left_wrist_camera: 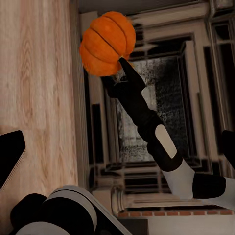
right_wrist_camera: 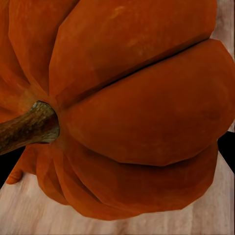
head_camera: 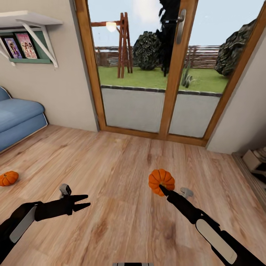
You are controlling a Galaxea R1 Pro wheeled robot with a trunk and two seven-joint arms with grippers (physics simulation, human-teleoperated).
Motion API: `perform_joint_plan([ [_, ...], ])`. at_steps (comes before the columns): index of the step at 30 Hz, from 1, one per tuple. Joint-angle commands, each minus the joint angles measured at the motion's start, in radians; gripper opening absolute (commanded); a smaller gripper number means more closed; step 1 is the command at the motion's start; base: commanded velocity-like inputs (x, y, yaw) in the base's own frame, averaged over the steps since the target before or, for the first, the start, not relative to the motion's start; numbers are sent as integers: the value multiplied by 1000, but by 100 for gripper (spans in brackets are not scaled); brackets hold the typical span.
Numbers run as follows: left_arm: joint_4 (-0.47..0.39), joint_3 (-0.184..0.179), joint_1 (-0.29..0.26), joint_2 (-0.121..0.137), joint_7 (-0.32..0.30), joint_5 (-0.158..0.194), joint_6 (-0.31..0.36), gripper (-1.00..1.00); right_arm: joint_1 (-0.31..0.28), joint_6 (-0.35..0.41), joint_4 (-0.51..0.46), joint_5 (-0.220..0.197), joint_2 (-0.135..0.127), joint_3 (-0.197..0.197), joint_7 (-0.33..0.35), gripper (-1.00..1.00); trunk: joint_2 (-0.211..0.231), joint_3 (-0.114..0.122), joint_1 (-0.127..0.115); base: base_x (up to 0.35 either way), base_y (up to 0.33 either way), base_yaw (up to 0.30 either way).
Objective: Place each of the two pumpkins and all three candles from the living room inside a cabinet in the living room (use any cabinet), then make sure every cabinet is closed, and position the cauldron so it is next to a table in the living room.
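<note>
Your right gripper [head_camera: 161,187] is clamped on 1 orange pumpkin [head_camera: 161,179]; your left gripper [head_camera: 84,203] hangs spread, holding nothing. Pumpkin 2 [head_camera: 8,178] lies on the wood floor [head_camera: 122,162].

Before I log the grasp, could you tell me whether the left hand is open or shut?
Open: the left hand shows two spread fingertips with nothing between them.

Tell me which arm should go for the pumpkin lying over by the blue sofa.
Left. The left gripper is open and empty, on the side of the loose pumpkin. The right gripper already holds the other pumpkin.
</note>
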Motion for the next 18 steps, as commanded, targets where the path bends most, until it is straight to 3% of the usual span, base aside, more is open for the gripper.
perform_joint_plan([
  [1,1,-3,-1,1,-2,4,7,100,-1,1,6,-9,-1,1,3,-100,0,-1,0,338,0,0],
  [7,1,-3,-1,1,-2,6,7,100,-1,2,26,-8,1,2,2,-100,0,1,0,336,0,71],
  [18,1,-1,-1,2,-2,5,7,100,-1,3,28,-8,1,5,-4,-100,0,6,0,211,-44,242],
])
